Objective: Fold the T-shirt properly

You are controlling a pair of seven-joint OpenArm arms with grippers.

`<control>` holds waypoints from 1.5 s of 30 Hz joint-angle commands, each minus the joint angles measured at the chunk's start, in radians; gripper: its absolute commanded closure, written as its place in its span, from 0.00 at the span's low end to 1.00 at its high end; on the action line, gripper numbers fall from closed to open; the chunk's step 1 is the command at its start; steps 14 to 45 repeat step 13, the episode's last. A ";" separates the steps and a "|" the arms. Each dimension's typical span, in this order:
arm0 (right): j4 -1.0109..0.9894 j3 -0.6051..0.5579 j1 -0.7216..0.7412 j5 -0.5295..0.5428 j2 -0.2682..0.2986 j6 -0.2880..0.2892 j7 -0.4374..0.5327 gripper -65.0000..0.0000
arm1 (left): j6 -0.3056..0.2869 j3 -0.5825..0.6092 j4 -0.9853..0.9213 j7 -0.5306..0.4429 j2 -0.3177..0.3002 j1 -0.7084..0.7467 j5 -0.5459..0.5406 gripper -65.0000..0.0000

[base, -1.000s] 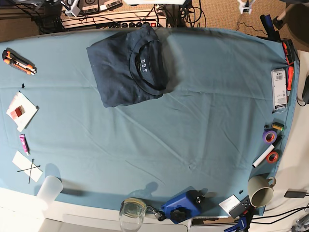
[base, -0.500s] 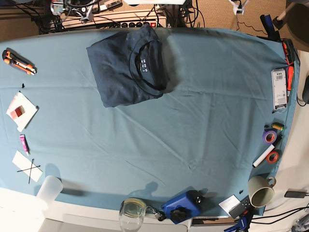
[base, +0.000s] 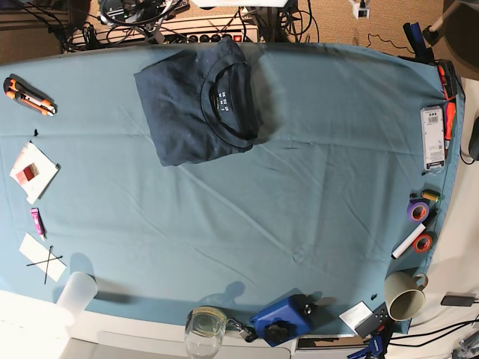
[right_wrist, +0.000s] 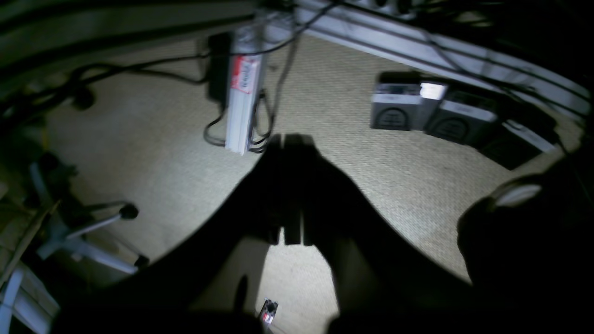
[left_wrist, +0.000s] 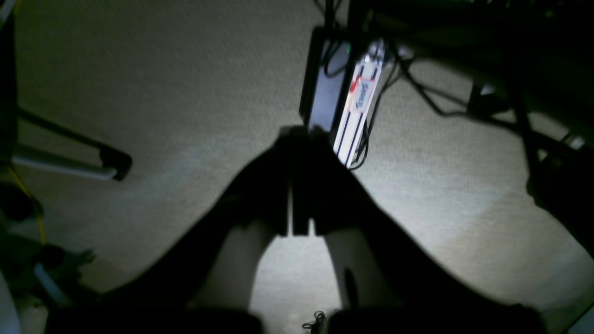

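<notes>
The T-shirt (base: 196, 105) lies folded into a compact, slightly skewed rectangle at the far middle-left of the teal tablecloth (base: 299, 187). Its round collar (base: 238, 105) and white neck label (base: 222, 98) face up. Neither gripper is at the shirt; both hang beyond the table's far edge over beige carpet. In the left wrist view my left gripper (left_wrist: 300, 133) is shut with nothing in it. My right gripper (right_wrist: 291, 138), in the right wrist view, is likewise shut and empty. No wrist view shows the shirt.
Along the table's edges lie an orange box cutter (base: 28, 96), a white card (base: 31, 170), a plastic cup (base: 76, 292), a glass jar (base: 205, 325), a blue device (base: 283, 320), a mug (base: 404, 295) and tape rolls (base: 418, 211). A power strip (left_wrist: 359, 111) and cables lie on the floor.
The parts of both arms seen past the far table edge have shifted. The T-shirt lies as before.
</notes>
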 commanded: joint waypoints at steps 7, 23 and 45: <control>0.005 0.001 0.008 0.003 0.007 -0.002 0.010 1.00 | -0.001 -0.001 0.040 -0.007 0.003 0.015 0.000 1.00; 0.005 0.001 0.008 0.006 0.007 -0.002 0.010 1.00 | -0.001 -0.001 0.062 -0.009 0.017 0.014 0.000 1.00; 0.005 0.001 0.008 0.006 0.007 -0.002 0.010 1.00 | -0.001 -0.001 0.062 -0.009 0.017 0.014 0.000 1.00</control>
